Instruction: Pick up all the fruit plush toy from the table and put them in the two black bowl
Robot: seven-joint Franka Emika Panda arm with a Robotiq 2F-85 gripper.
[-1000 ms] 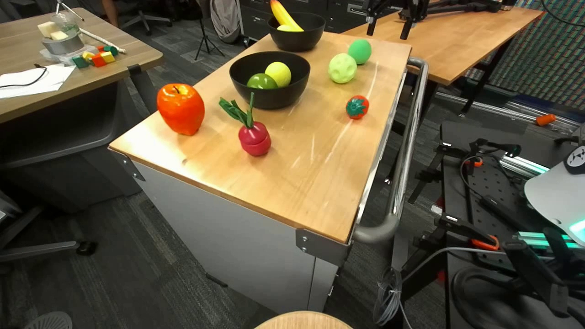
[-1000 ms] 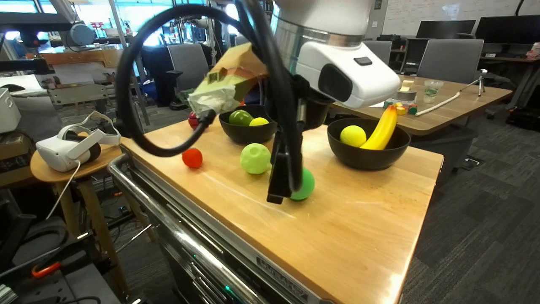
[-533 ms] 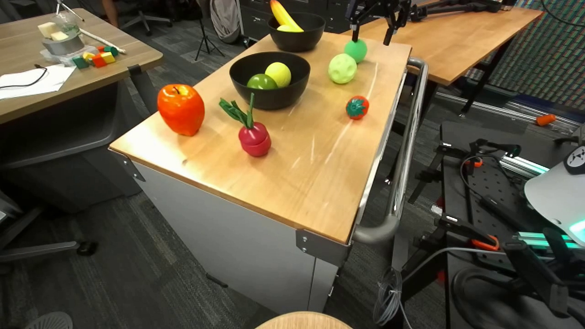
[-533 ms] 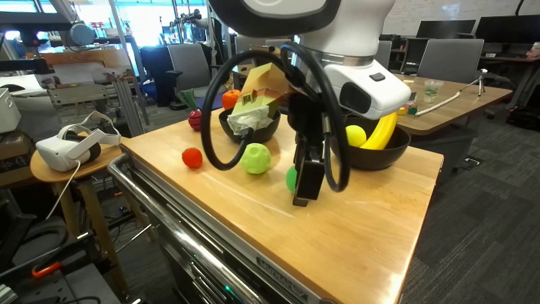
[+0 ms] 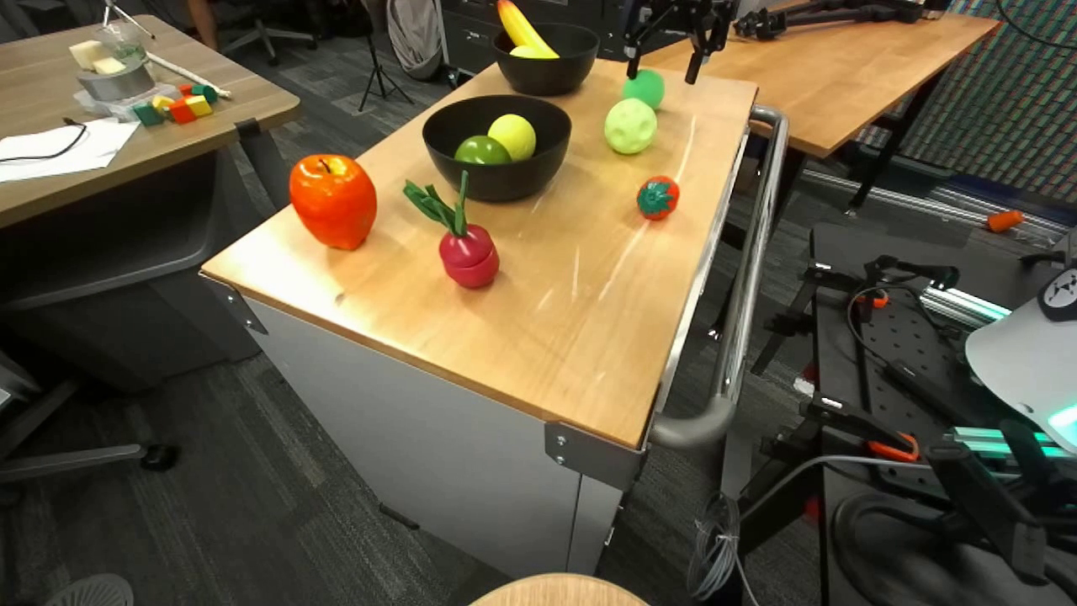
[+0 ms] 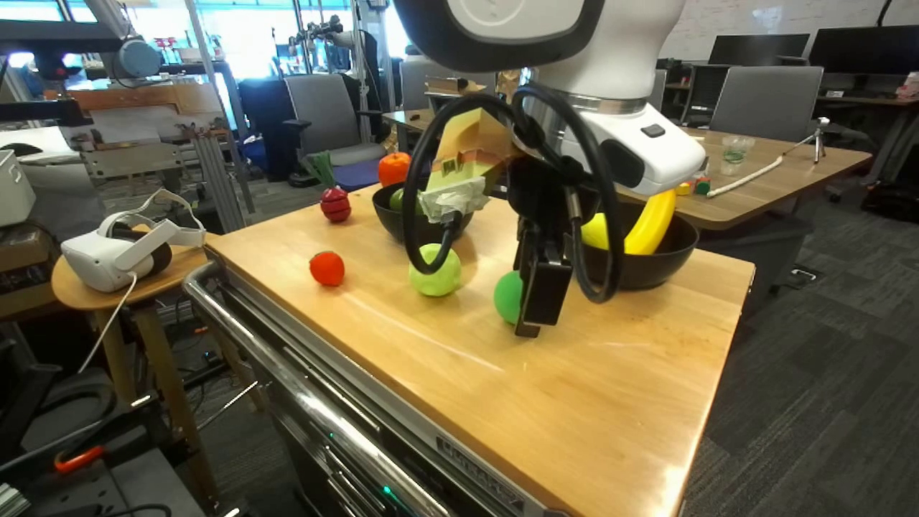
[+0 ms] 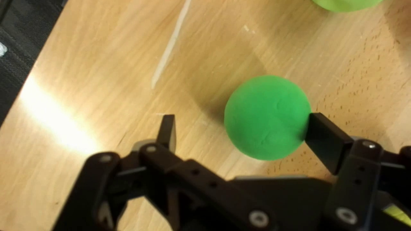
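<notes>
The green ball (image 5: 644, 89) lies on the wooden table top. My gripper (image 7: 240, 120) is open around it in the wrist view; the right finger touches the ball (image 7: 266, 118), and a gap separates the left finger from it. A pale green ball (image 5: 630, 126), a strawberry (image 5: 658, 198), a red radish-like toy (image 5: 469, 255) and an orange-red apple (image 5: 333, 202) stand on the table. The near black bowl (image 5: 496, 181) holds a green fruit (image 5: 482, 150) and a yellow ball (image 5: 512, 136). The far black bowl (image 6: 646, 273) holds a banana (image 6: 652, 226) and a yellow ball (image 6: 594, 233).
A metal rail (image 6: 309, 402) runs along one table edge. A thick black cable loop (image 6: 607, 208) and a taped box (image 6: 459, 169) hang from the wrist, above the pale green ball and near bowl. A stool (image 6: 79, 280) with a headset stands beside the table.
My open gripper has come down to the green ball and moved left in an exterior view. The ball has shifted left there too, toward the bowl side. The other toys have not moved.
</notes>
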